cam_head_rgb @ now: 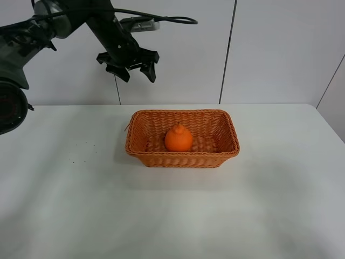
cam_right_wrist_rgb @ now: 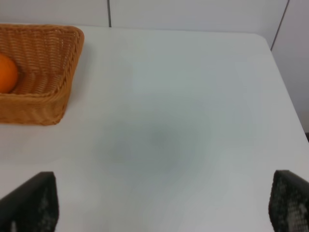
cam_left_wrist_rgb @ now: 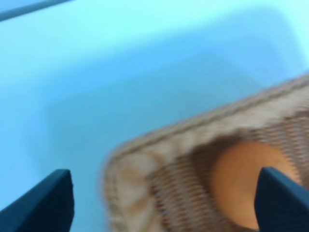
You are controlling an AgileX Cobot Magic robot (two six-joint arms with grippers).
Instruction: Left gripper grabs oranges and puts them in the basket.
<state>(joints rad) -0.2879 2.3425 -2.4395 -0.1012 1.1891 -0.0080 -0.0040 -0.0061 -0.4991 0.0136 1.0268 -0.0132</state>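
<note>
The orange (cam_head_rgb: 178, 138) sits upright inside the wicker basket (cam_head_rgb: 226, 152) in the middle of the white table. My left gripper (cam_head_rgb: 137, 72) hangs open and empty high above the basket's back left corner. In the blurred left wrist view the basket (cam_left_wrist_rgb: 145, 169) and the orange (cam_left_wrist_rgb: 244, 181) lie below, between the spread black fingertips (cam_left_wrist_rgb: 46, 203). The right wrist view shows the basket's end (cam_right_wrist_rgb: 53, 104) with the orange (cam_right_wrist_rgb: 7, 72) at one edge. My right gripper (cam_right_wrist_rgb: 159, 205) is open and empty over bare table; its fingertips (cam_right_wrist_rgb: 29, 203) stand far apart.
The white table (cam_head_rgb: 269, 205) ends at a back edge against grey wall panels (cam_head_rgb: 280, 48). Its right rear corner (cam_right_wrist_rgb: 260, 38) shows in the right wrist view. A few dark specks (cam_head_rgb: 81, 148) lie on the table left of the basket.
</note>
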